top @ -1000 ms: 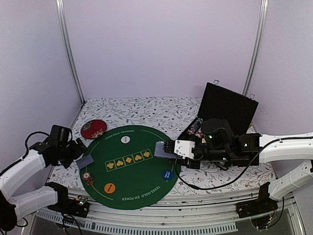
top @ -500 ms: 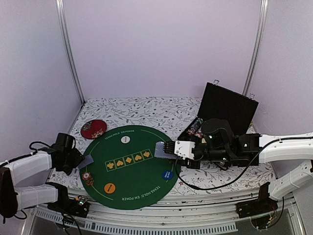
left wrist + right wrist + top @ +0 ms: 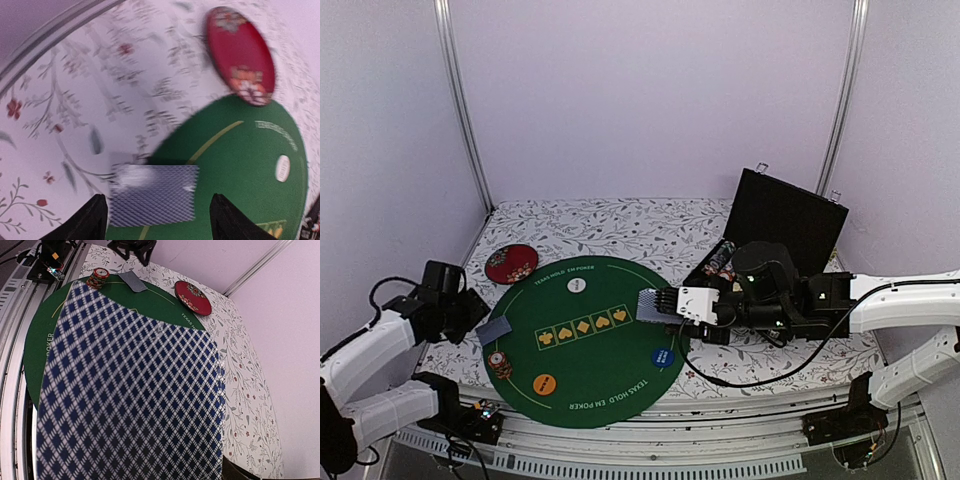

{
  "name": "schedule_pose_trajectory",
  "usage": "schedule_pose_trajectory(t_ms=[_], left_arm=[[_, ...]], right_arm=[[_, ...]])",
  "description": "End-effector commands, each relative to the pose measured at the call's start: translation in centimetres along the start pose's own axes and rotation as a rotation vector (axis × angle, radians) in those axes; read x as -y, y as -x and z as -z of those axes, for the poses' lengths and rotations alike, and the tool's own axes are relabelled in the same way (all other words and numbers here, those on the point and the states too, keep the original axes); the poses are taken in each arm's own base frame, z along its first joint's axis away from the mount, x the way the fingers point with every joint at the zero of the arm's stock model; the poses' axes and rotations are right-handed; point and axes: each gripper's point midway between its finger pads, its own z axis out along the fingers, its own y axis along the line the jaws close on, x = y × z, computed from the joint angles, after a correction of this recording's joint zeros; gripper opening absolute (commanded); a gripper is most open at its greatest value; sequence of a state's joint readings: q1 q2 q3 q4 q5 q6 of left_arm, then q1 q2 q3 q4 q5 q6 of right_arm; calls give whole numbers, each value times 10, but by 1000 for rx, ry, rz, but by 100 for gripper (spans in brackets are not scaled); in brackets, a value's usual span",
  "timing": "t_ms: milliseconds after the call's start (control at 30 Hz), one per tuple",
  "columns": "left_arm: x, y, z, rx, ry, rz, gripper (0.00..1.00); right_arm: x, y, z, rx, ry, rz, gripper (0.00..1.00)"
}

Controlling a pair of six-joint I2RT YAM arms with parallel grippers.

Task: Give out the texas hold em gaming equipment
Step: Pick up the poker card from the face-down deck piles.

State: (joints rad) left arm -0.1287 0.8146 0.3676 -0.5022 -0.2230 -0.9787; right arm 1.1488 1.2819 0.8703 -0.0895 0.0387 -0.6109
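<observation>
A dealt card (image 3: 493,331) lies back up at the left rim of the green mat (image 3: 590,405), left of centre in the overhead view. In the left wrist view it sits low in the frame, one end hanging off the mat onto the floral cloth (image 3: 620,225). Just below it overhead stands a chip stack (image 3: 500,364). An orange button (image 3: 545,383) lies at the mat's lower left, a blue button (image 3: 662,357) at its lower right and a white button (image 3: 577,285) near its top. The red disc (image 3: 511,263) rests on the cloth off the mat's upper left.

The left arm comes in from the lower left corner, elbow bent, wrist aimed rightward at the mat's rim. The left gripper (image 3: 159,216) is spread wide, a finger on each side of the dealt card, grasping nothing.

The right arm reaches in from the right edge, forearm nearly level, passing in front of the open black case (image 3: 785,225). The right gripper (image 3: 661,303) points left over the mat's right rim and is clamped on a held card (image 3: 130,390), whose chequered back fills most of the right wrist view. Whether that is one card or several cannot be told.
</observation>
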Motion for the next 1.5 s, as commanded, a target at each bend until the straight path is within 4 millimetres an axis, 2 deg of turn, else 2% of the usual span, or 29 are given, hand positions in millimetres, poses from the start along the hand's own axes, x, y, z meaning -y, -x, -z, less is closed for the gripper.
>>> schedule_pose_trajectory(t_ms=[0,67,200,267,333,400,467,567,733,833,1000,1067,1200,1467], left_arm=[[111,30,62,77,-334,-220,74],[161,15,90,30,-504,-329,76],[244,-45,146,-157,-862,-503,82],[273,-75,178,-242,-1037,-566,88],[293,-98,208,-306,-1185,-601,98],[306,-121,226,-360,-1277,-647,98],[310,-145,239,-429,-1332,-718,98],[309,-168,240,-511,-1355,-769,98],[301,-183,231,-558,-1338,-789,98],[297,-190,224,-578,-1321,-795,91],[291,-213,226,-650,-1343,-851,89],[290,-217,220,-661,-1320,-850,87],[288,-220,210,-668,-1275,-850,73],[279,-210,207,-620,-1225,-868,49]], right_arm=[[8,14,6,47,-14,2,45],[11,17,5,53,-20,5,45],[13,19,0,50,-27,16,45],[14,17,-3,41,-29,17,45],[14,17,-6,35,-34,21,45],[17,18,-7,42,-45,25,45],[18,19,-9,45,-52,32,45],[21,22,-11,50,-64,37,45],[22,24,-14,59,-68,34,45],[21,24,-16,63,-61,30,45],[20,23,-19,58,-56,29,45],[19,22,-20,55,-53,28,45],[20,24,-19,61,-58,26,45],[22,19,-16,46,-68,27,45]])
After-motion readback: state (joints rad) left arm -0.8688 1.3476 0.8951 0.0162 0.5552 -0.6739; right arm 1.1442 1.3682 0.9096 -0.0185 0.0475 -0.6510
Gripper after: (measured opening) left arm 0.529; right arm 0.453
